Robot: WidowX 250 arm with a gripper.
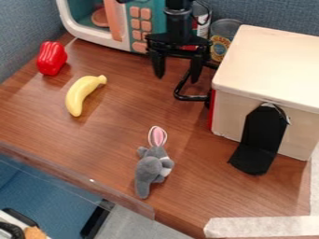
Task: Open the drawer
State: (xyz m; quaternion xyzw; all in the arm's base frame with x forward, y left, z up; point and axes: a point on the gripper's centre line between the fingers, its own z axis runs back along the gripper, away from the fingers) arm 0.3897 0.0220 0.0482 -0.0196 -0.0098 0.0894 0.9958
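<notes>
Black claw (178, 77) hangs w/ fingers apart nr the black handle (189, 98) of a red-fronted drawer (211, 111), set in the pale wooden box (274, 63) at view's R on the brown surface (93, 144). Plush gray bunny (149, 169) lies nr ctr; banana (79, 94) & red bell pepper (52, 58) at view's L, toy microwave (140, 24) behind.

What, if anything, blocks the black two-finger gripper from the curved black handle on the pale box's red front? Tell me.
Nothing visible stands between them: the open gripper hangs close to the handle at the red front of the pale box.
</notes>
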